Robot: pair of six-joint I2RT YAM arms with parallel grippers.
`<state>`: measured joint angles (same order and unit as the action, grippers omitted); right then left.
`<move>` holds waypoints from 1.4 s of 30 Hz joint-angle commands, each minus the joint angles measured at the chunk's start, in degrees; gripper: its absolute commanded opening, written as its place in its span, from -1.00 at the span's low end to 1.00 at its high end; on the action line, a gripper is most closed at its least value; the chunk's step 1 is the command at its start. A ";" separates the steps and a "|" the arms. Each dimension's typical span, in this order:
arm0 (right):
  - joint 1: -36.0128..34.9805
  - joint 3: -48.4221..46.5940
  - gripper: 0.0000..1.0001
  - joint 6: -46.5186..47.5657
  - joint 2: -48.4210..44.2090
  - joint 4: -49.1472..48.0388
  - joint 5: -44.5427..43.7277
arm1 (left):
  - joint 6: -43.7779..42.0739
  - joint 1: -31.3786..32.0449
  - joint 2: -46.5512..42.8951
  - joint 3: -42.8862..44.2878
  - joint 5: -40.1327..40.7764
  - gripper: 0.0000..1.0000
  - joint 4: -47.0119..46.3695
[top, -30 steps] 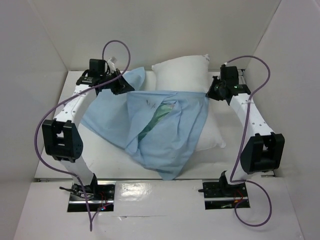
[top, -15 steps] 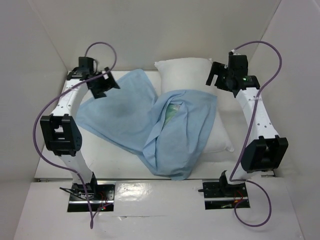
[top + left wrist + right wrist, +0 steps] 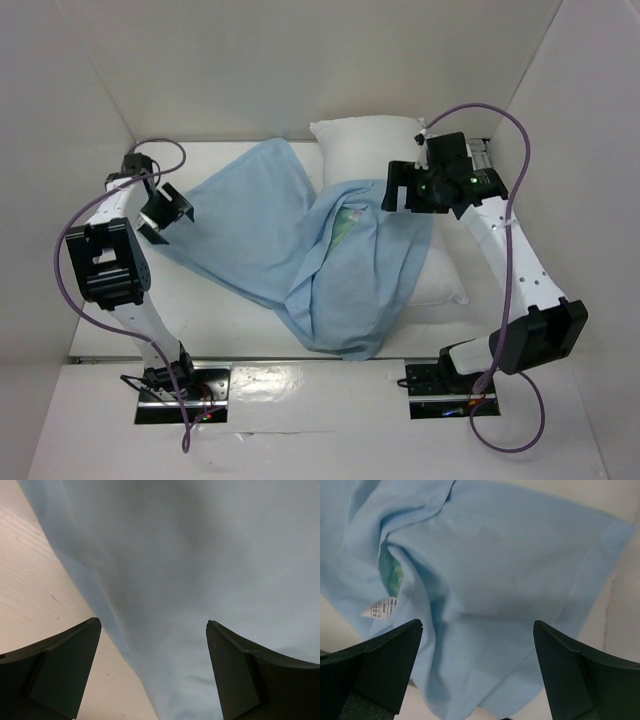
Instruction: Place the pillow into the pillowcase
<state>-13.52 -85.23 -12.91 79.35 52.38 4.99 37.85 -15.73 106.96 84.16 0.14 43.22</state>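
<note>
Pale blue cloth, the pillowcase, lies wrinkled and spread across the middle of the white table in the top external view. Its right part is draped over the pillow, which lies at the far right with its far end and near right corner uncovered. A green patch shows in a fold of the cloth; whether any of the pillow sits inside the sack cannot be told. The left gripper hangs at the cloth's left edge. The right gripper hangs over the cloth's far right corner, where it lies on the pillow. In the left wrist view, the left gripper has its two fingers wide apart with nothing between them; grey-blue pillowcase fills most of the frame below, with bare table at the left. In the right wrist view, the right gripper likewise stands spread and empty above the pillowcase. A small white printed label and the green patch show at a fold on the left, and the white pillow shows past the cloth's right edge.
</note>
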 commanded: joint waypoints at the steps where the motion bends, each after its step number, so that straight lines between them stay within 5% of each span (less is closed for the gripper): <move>1: -2.12 3.48 0.99 -1.85 -1.74 0.90 5.27 | 0.91 -0.36 -0.87 -5.21 0.21 1.00 -0.76; 6: -5.63 7.44 0.99 -4.93 -1.58 -5.43 5.29 | 1.53 -0.36 1.49 -7.87 -1.02 0.98 -3.93; 8: -6.16 8.15 0.78 -5.55 -1.04 -6.67 5.29 | 1.53 -0.36 2.03 -7.35 -3.03 0.67 -4.63; 9: -6.69 8.15 0.44 -5.55 -0.08 -7.81 4.59 | 1.53 -0.36 2.03 -7.34 -3.74 0.41 -5.68; 10: -6.70 8.15 0.20 -6.07 0.62 -8.43 3.98 | 2.05 -0.88 2.03 -7.34 -3.75 -0.63 -5.69; 11: -7.22 8.15 -0.06 -6.08 1.24 -9.39 3.97 | 2.06 -0.89 2.03 -6.04 -3.75 -1.00 -5.69; 13: -7.22 8.15 -0.73 -6.08 1.94 -10.71 3.45 | 2.06 -1.49 2.03 -4.54 -4.35 -1.00 -5.69; 15: -7.22 5.18 -1.00 -6.08 3.69 -11.50 2.92 | 2.06 -2.02 2.03 -0.94 -4.36 -1.00 -3.77; 20: -9.85 -6.77 -1.00 -5.47 8.97 -12.74 4.75 | 5.73 -4.14 -1.74 6.35 -0.16 -1.00 -1.74; 24: -15.30 -21.33 -1.00 -4.23 16.25 -13.27 5.82 | 8.38 -7.64 -7.89 7.25 3.19 -1.00 -1.21; 29: -22.25 -28.67 -1.00 -3.09 25.84 -14.41 3.28 | 8.91 -8.97 -11.94 5.75 5.04 -1.00 -1.99; 32: -22.78 -30.77 -1.00 -3.87 31.38 -14.94 1.25 | 5.76 -8.97 -9.67 5.75 -0.04 -0.69 -2.00; 33: -22.08 -32.00 -1.00 -3.88 32.43 -13.98 1.25 | 4.27 -8.97 -9.05 6.36 -2.58 -0.24 -2.00; 34: -22.08 -35.41 -0.84 -3.88 33.92 -11.54 0.64 | 3.38 -8.97 -8.26 6.37 -3.21 -0.01 -2.00; 35: -22.08 -36.57 -0.47 -3.88 33.94 -10.64 -0.15 | 2.51 -8.45 -8.26 7.06 -3.22 0.27 -2.00; 36: -22.08 -37.37 0.51 -3.36 33.94 -9.94 -1.20 | 1.10 -7.92 -8.26 8.11 -3.22 0.51 -2.00; 37: -21.56 -37.90 0.71 -2.48 32.98 -9.32 -2.52 | 0.39 -6.96 -8.26 8.65 -3.22 0.80 -2.00; 38: -21.55 -37.90 0.82 -2.47 30.97 -8.27 -6.01 | -0.13 -6.34 -8.26 9.17 -3.22 0.89 -2.00; 42: -17.96 -31.25 1.00 -2.56 22.36 -7.64 -14.73 | -2.86 -2.30 -8.26 12.16 -3.92 0.95 -2.00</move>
<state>-34.00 -117.21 -15.75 112.60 43.90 -0.73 38.74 -20.78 99.53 91.98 -1.93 42.28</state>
